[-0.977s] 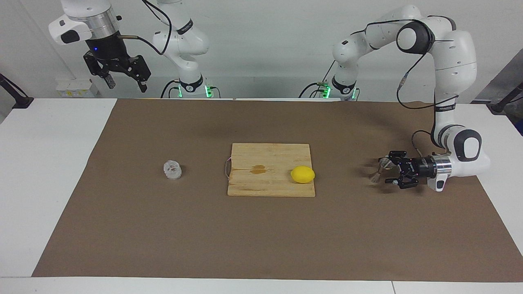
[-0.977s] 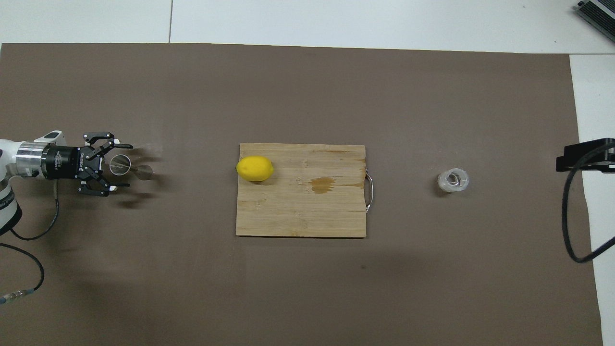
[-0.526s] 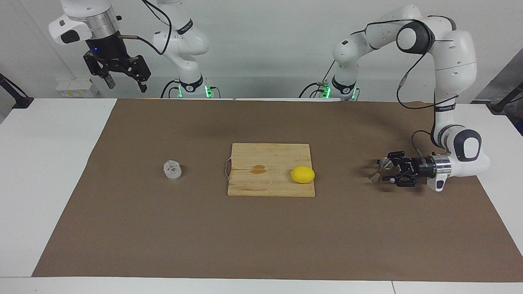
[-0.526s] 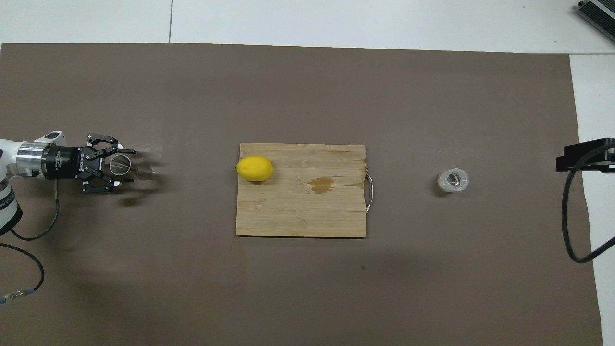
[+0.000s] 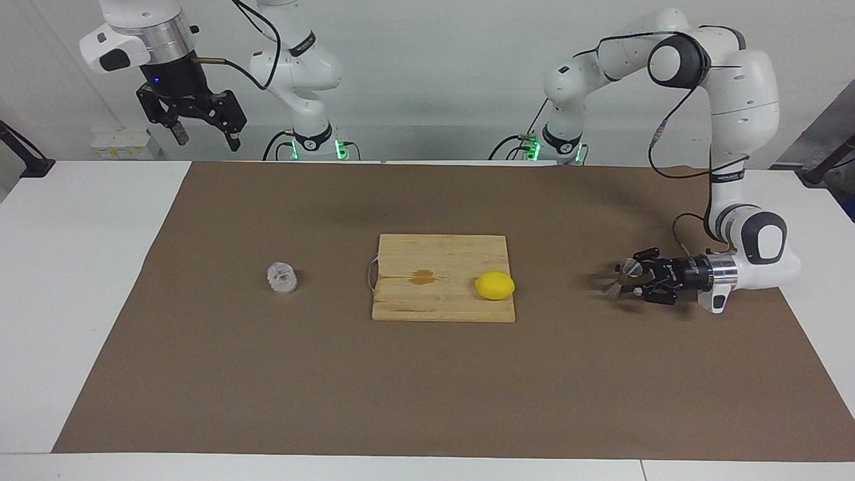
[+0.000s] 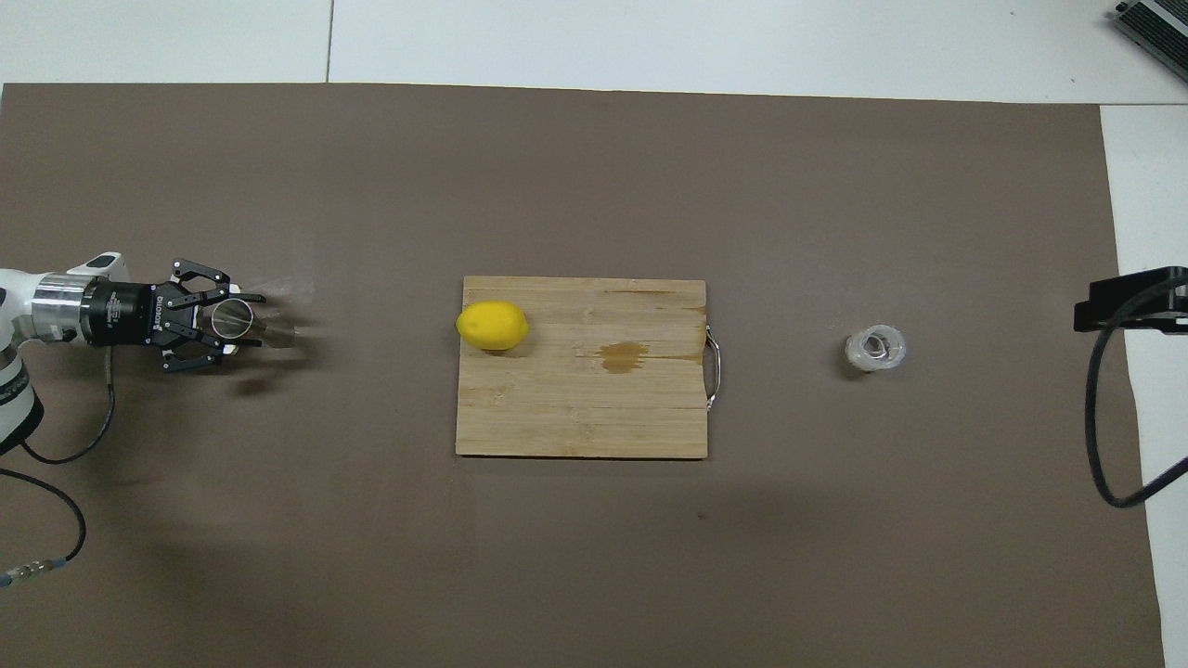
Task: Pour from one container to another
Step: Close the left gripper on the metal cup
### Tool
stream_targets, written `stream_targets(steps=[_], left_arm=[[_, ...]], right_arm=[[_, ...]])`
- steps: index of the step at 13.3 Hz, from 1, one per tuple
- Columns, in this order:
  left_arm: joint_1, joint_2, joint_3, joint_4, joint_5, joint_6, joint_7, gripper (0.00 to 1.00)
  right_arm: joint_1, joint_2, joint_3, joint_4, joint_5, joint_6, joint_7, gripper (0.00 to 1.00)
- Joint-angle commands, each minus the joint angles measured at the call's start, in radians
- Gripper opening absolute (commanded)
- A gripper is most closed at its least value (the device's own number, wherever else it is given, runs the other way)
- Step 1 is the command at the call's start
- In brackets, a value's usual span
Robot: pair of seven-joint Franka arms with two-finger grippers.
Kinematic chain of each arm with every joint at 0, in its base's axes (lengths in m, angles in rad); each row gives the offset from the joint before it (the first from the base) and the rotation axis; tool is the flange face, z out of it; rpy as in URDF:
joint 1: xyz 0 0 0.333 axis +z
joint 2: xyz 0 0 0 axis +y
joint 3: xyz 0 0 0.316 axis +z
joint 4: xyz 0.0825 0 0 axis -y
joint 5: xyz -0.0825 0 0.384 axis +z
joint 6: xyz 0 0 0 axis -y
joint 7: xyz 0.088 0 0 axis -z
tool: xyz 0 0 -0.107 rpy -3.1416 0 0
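The steel jigger stands on the brown mat at the left arm's end of the table; the overhead view shows its round rim. My left gripper lies low and level, its fingers still closing around the jigger. The clear faceted glass cup stands alone on the mat toward the right arm's end, and it also shows in the overhead view. My right gripper waits high above the table's corner at the robots' edge, open and empty.
A wooden cutting board with a metal handle and a brown stain lies mid-table between jigger and glass. A yellow lemon sits on its end toward the jigger. Brown mat covers the table.
The left gripper's fingers have closed partway from wide apart, not yet onto the jigger. The jigger, the glass and the right arm have not moved.
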Motion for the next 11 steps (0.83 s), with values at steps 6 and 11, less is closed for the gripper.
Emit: stream_targets(steps=[6, 11], left_arm=[[0.000, -0.008, 0.008, -0.021, -0.019, -0.009, 0.015, 0.46], [0.000, -0.008, 0.008, -0.022, -0.019, -0.009, 0.015, 0.35]], right_arm=[[-0.016, -0.010, 0.009, -0.006, 0.005, -0.011, -0.025, 1.00], [-0.016, -0.010, 0.009, -0.006, 0.005, -0.011, -0.025, 1.00]])
